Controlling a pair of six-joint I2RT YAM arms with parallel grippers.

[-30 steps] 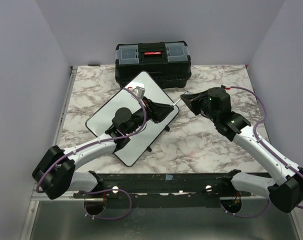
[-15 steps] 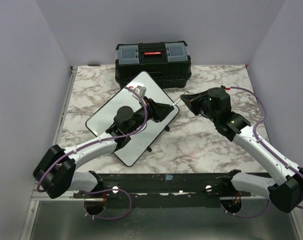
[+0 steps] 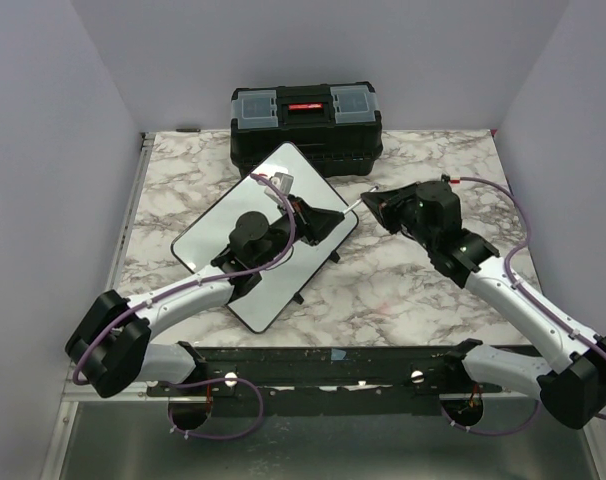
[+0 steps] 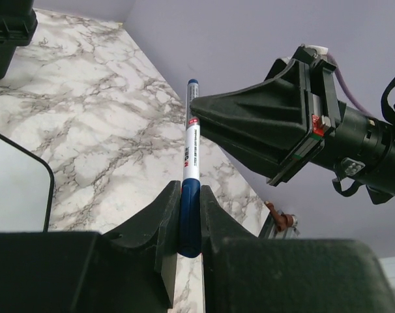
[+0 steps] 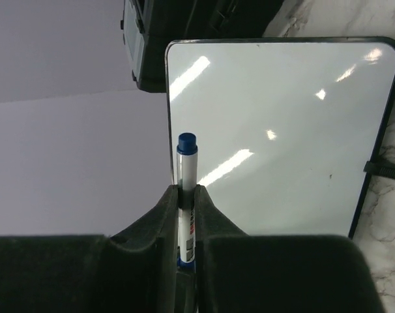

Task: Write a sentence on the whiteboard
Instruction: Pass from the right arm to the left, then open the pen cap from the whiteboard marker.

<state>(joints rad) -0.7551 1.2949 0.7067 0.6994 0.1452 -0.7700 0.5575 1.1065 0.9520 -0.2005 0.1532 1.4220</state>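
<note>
The whiteboard lies flat and slanted at mid table; its glossy face is blank in the right wrist view, and no sentence shows on it. A blue-and-white marker spans between both grippers above the board's right corner. My left gripper is shut on the marker's thick blue end. My right gripper is opening at the white barrel, near the far blue end. In the top view the left gripper and the right gripper nearly meet tip to tip.
A black toolbox with a red latch stands at the back, just behind the whiteboard's far corner. Marbled tabletop lies around the board. Grey walls close the left, right and back sides.
The right arm's wrist has shifted slightly. The left gripper stays shut on the marker, the right gripper is opening, and the whiteboard has not moved.
</note>
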